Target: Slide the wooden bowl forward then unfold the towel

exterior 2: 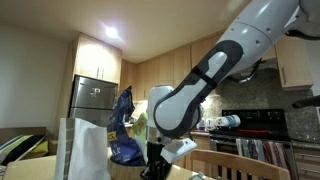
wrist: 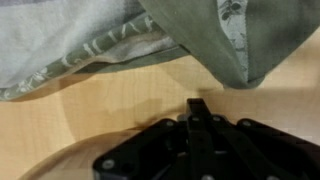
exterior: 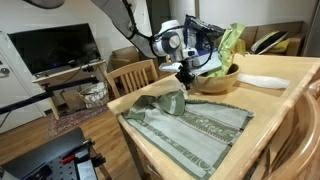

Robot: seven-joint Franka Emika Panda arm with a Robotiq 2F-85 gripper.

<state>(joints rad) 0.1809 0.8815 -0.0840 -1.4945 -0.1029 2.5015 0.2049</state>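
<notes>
The wooden bowl [exterior: 219, 81] stands at the far side of the table, with a light-green plastic bag rising from it. The grey-green striped towel [exterior: 190, 124] lies spread in front of it, one corner still folded over near the bowl. My gripper [exterior: 185, 74] hangs just left of the bowl, over the towel's far edge. In the wrist view its fingertips [wrist: 198, 108] are pressed together, shut on nothing, above bare wood [wrist: 100, 110], with the towel's folded edge [wrist: 190, 35] just beyond them. The bowl's rim shows at the bottom of that view.
A small white flat bag or cloth [exterior: 263, 80] lies right of the bowl. A blue bag [exterior 2: 122, 135] stands behind the gripper. A wooden chair [exterior: 132, 76] sits at the table's far-left side, and another chair back [exterior: 300, 130] at the near right.
</notes>
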